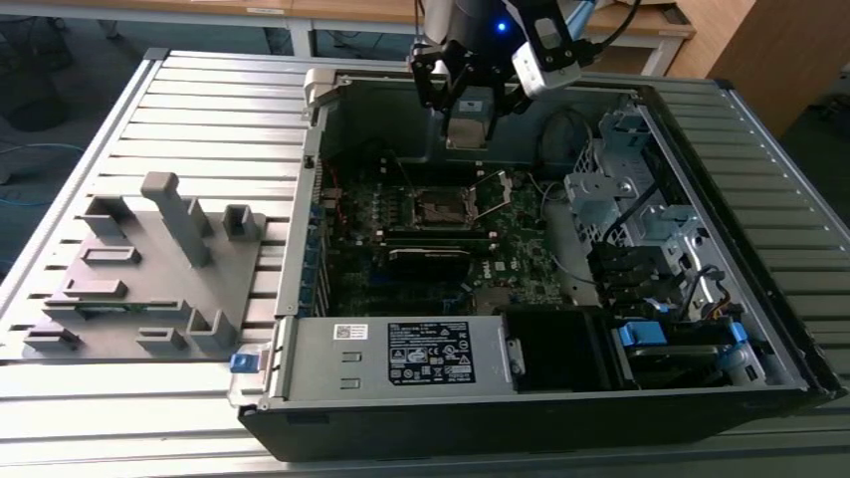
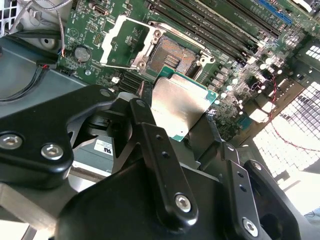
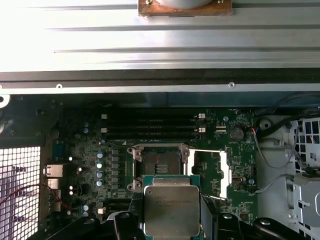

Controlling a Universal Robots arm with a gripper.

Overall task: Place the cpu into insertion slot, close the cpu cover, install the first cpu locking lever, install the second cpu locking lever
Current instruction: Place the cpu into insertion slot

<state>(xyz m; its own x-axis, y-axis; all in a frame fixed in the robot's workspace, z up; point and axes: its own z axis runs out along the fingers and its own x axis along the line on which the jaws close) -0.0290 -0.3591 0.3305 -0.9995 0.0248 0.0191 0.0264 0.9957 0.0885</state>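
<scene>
Your hand (image 2: 177, 112) grips the cpu (image 3: 171, 210) by two opposite edges, holding it above the motherboard (image 3: 90, 150), just beside the slot (image 3: 160, 165) and not in it. The cover (image 3: 223, 172) lies swung open beside the slot.

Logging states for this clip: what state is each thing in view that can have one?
cpu: held in the pincer above the motherboard, not yet seated.
pincer: shut on the cpu.
insertion slot: empty, uncovered.
cpu cover: swung open beside the insertion slot.
computer case: side open, interior exposed.
</scene>
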